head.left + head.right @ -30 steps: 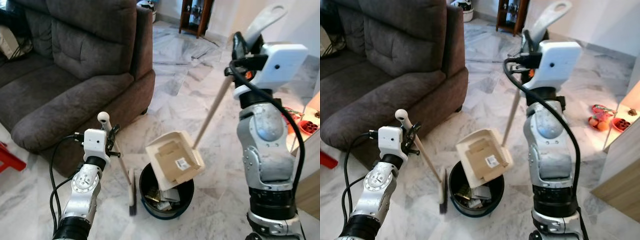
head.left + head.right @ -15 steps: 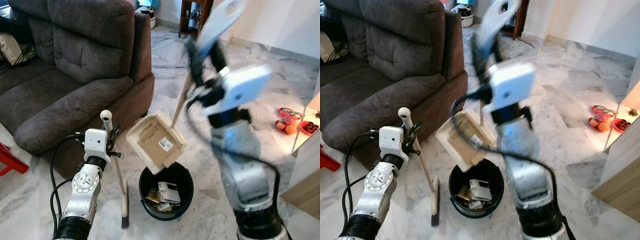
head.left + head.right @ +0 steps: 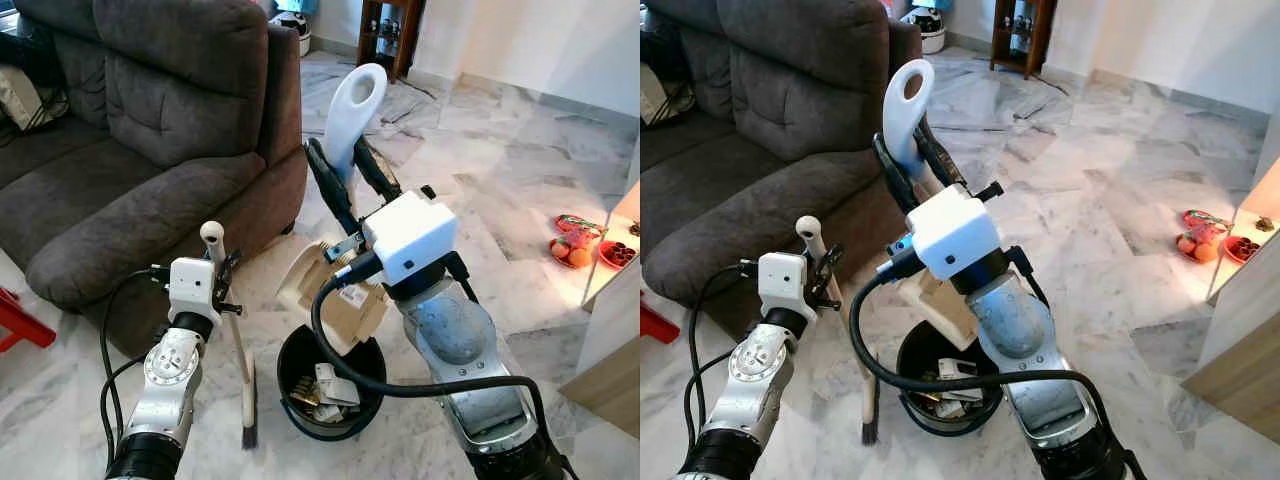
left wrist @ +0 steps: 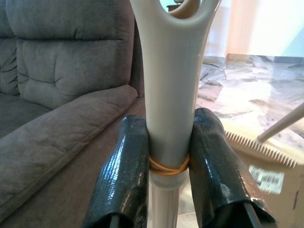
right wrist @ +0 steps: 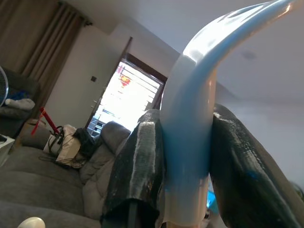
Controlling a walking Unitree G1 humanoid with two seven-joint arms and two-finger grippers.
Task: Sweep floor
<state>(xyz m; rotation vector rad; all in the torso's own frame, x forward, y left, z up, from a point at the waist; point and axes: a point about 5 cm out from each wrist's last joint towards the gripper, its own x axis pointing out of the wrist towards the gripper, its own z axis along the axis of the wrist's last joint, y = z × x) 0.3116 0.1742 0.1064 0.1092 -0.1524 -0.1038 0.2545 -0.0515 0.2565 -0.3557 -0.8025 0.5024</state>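
Dustpan (image 3: 335, 300), beige with a barcode sticker on the cardboard inside it, hangs tipped over the black bin (image 3: 333, 385), which stands on the marble floor (image 3: 480, 190) and already holds scraps of paper and card. The right gripper (image 3: 345, 175) is raised in front of the sofa (image 3: 130, 150), its two black fingers (image 5: 137, 166) clamped on either side of the dustpan's pale looped handle (image 3: 355, 105), which points up above the wrist. The left gripper (image 3: 222, 275) is clenched around the top of the broom (image 3: 240, 360), just below its rounded knob; a rubber band circles the shaft between the pads. The broom stands nearly upright beside the bin, its dark bristles touching the floor, close to the sofa's arm. Far off by a wooden cabinet (image 3: 625, 300) lie some red and orange things (image 3: 575, 245).
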